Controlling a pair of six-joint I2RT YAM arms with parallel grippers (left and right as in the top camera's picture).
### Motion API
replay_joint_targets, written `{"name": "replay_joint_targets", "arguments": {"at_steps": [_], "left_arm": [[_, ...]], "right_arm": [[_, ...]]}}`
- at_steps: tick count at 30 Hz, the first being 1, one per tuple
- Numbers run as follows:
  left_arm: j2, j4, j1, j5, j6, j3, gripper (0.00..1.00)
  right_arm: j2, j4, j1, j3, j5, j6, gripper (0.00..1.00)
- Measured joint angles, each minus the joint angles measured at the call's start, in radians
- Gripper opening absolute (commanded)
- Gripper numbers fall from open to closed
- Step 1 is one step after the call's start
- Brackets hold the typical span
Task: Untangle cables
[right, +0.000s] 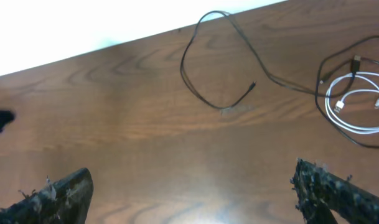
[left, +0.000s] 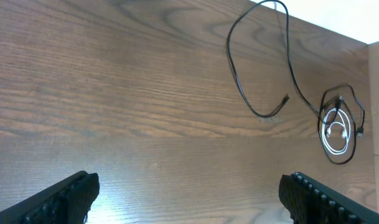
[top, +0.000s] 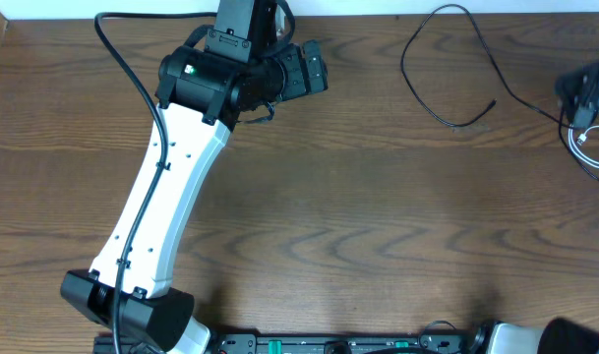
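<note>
The black cable (top: 407,69) lies in an open loop at the table's far right, with one free plug end. Its other strand runs right to below my right gripper at the table's edge. The white cable (top: 586,147) lies coiled there. The left wrist view shows the black cable (left: 229,50) and the white cable (left: 336,130), the white coil ringed by black loops. The right wrist view shows the same black cable (right: 182,65) and white cable (right: 328,102). My left gripper (top: 314,69) (left: 189,183) is open over bare wood, well left of them. My right gripper (right: 192,177) is open and empty.
The left arm's white link (top: 171,187) crosses the table's left half, with its own thick black wire (top: 112,49) arching beside it. The right arm's base (top: 515,339) sits at the near edge. The table's far edge (right: 145,37) lies just beyond the black loop.
</note>
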Motion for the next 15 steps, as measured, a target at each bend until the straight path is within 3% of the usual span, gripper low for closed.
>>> {"name": "replay_joint_targets", "arguments": {"at_steps": [15], "left_arm": [[0.000,-0.001,0.000,0.000,0.000,0.000,0.98]], "right_arm": [[-0.155,-0.060,0.000,0.000,0.011,-0.010,0.99]]}}
